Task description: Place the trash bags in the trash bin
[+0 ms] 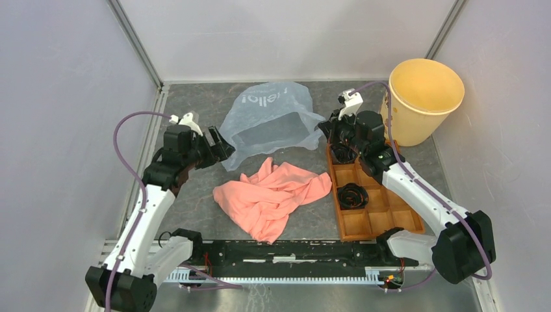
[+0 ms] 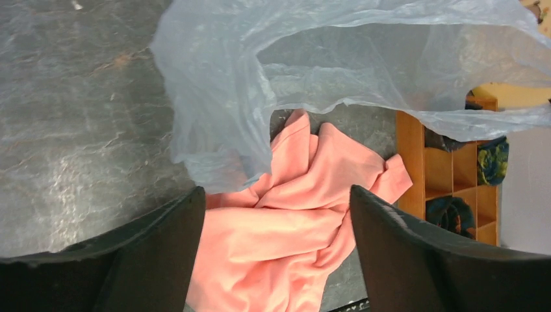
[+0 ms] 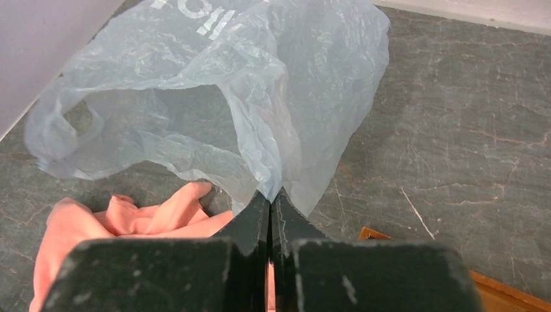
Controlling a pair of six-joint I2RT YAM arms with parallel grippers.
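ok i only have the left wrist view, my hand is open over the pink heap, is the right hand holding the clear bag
observer: yes. In the right wrist view the right hand is shut on an edge of the pale blue bag.
operator: where is the bin, i barely get a sliver of yellow
observer: from above, the trash bin stands upright in the far right corner, past the far end of the wooden tray.
operator: anything in it yet
observer: no, the top view looks straight into it and its inside shows only bare yellow.
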